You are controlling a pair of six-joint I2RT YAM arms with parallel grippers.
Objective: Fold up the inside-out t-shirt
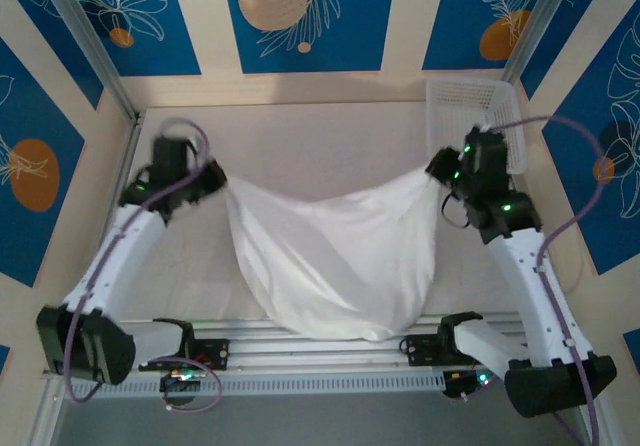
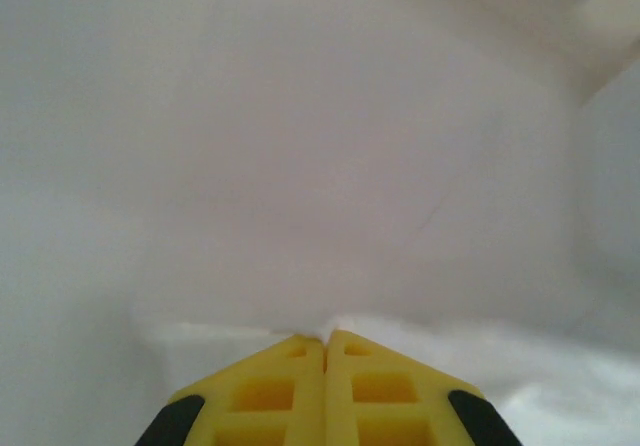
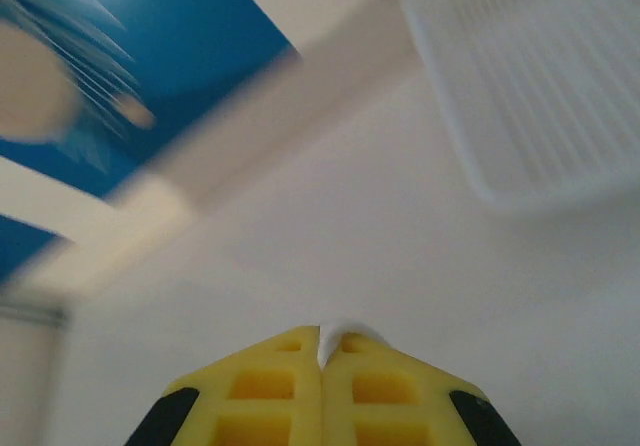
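T-shirt: the inside-out t-shirt point(image 1: 335, 251) hangs as a white sling between the two grippers; its upper edge dips in the middle; its lower bulge reaches the metal rail point(image 1: 300, 354) at the near edge of the table point(image 1: 330, 131).

Left gripper: the left gripper point(image 2: 326, 338) is closed, its yellow fingers pressed flat together, with a small peak of white cloth pinched at the tips; from above it holds the shirt's left upper corner.

Right gripper: the right gripper point(image 3: 322, 331) is closed too, a white tuft of the shirt caught between its tips; from above it holds the right upper corner, just beside the basket.

Top view adds: both arms spread apart, the whole span and sag of the cloth, and the white mesh basket point(image 1: 470, 101) in the far right corner of the table.

Left wrist view adds: the pinch up close; beyond it pale white surface, too blurred to tell cloth from table.

Right wrist view adds: the basket's ribbed wall at upper right, and the blue patterned wall panel point(image 3: 150, 56), both blurred.
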